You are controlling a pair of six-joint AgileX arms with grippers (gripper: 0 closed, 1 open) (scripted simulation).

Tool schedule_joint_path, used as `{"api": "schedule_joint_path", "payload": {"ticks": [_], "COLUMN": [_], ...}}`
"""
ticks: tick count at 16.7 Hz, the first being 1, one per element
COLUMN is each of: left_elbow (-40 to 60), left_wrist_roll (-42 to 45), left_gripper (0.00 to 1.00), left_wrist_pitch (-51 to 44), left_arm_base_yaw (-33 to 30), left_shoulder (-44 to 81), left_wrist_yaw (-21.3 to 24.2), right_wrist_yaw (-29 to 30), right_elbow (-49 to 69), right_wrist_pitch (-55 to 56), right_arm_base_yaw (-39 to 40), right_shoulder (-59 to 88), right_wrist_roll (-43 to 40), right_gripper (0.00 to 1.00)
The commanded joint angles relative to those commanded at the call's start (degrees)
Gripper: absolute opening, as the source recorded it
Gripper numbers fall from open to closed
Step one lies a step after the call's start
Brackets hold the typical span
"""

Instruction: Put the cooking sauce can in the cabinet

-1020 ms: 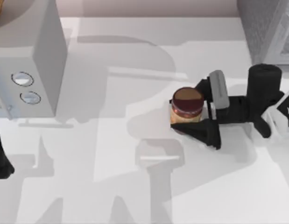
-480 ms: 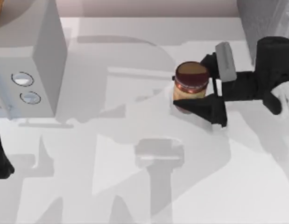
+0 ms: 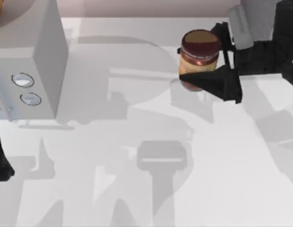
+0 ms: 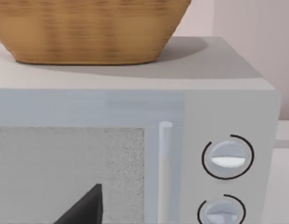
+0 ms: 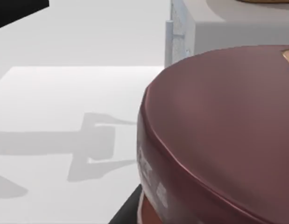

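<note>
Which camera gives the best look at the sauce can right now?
The top view: the cooking sauce can appears whole, dark lid and orange label, held in the right gripper. The right wrist view shows just its lid up close. The left wrist view faces the microwave.

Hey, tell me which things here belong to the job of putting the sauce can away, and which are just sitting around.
Part of the job:
- cooking sauce can, held off the table
- right gripper, shut on the can
- cabinet, top right corner

Just sitting around:
- microwave, at left
- wicker basket, on the microwave
- left gripper, parked facing the microwave
</note>
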Motion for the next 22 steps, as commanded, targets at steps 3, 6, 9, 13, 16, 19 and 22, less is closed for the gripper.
{"api": "schedule_joint_path", "payload": {"ticks": [3,6,9,13,16,19,22], "left_elbow": [0.00,0.00,0.00,0.00,0.00,0.00,0.00], "left_wrist_roll": [0.00,0.00,0.00,0.00,0.00,0.00,0.00], "left_gripper": [1.00,1.00,1.00,1.00,1.00,1.00,1.00], "left_wrist_pitch": [0.00,0.00,0.00,0.00,0.00,0.00,0.00], "left_arm_base_yaw": [0.00,0.00,0.00,0.00,0.00,0.00,0.00], "left_shoulder": [0.00,0.00,0.00,0.00,0.00,0.00,0.00], "left_wrist_yaw": [0.00,0.00,0.00,0.00,0.00,0.00,0.00], "right_wrist_yaw": [-0.02,1.32,6.52,18.19,29.32,41.17,52.70], "right_elbow": [-0.13,-1.23,-5.62,-15.68,-25.21,-35.45,-45.57], "right_wrist_pitch": [0.20,-0.30,-2.38,-7.23,-11.79,-16.66,-21.45], "right_arm_base_yaw": [-0.15,-0.44,-1.54,-3.86,-5.89,-7.93,-9.85], "right_shoulder": [0.18,-1.64,-8.93,-27.05,-46.26,-67.38,-86.58], "right_wrist_roll": [0.08,0.41,1.83,5.09,8.08,11.14,13.93], "right_gripper": [0.00,0.00,0.00,0.00,0.00,0.00,0.00]}}
